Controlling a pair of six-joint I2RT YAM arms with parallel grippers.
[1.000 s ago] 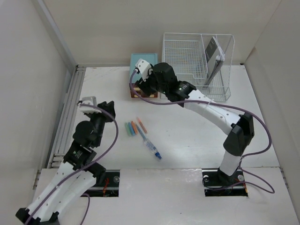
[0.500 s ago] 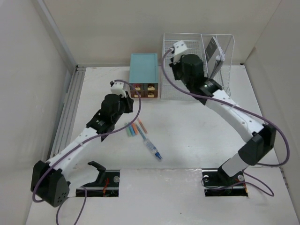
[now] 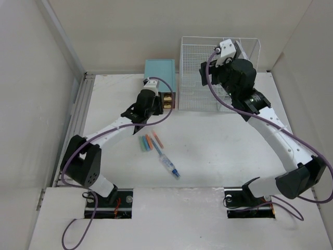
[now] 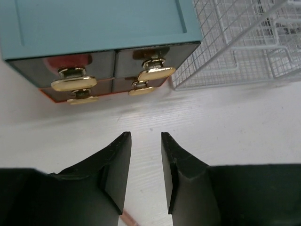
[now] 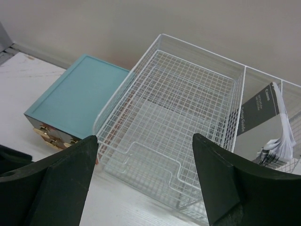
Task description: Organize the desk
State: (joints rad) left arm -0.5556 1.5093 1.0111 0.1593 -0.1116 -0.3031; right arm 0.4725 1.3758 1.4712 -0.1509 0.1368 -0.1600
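Loose coloured pens (image 3: 149,141) lie untidied on the wide matte-white counter (image 3: 223,140). Beyond them the left claw (image 4: 146,139), narrowly parted and empty, faces the brass handles (image 4: 155,73) of the small teal drawer box (image 4: 94,23), likely to pull one. Farthest, the right claw (image 5: 143,141) hangs spread wide, empty, above the white wire-mesh rack (image 5: 188,84).

We see plain off-white walls closing in on three sides: a back wall (image 3: 119,36), a left wall (image 3: 26,104) and a right wall (image 3: 312,47). A pale grey strip (image 3: 62,37) runs down the left corner. The light is soft and even, casting only faint shadows.
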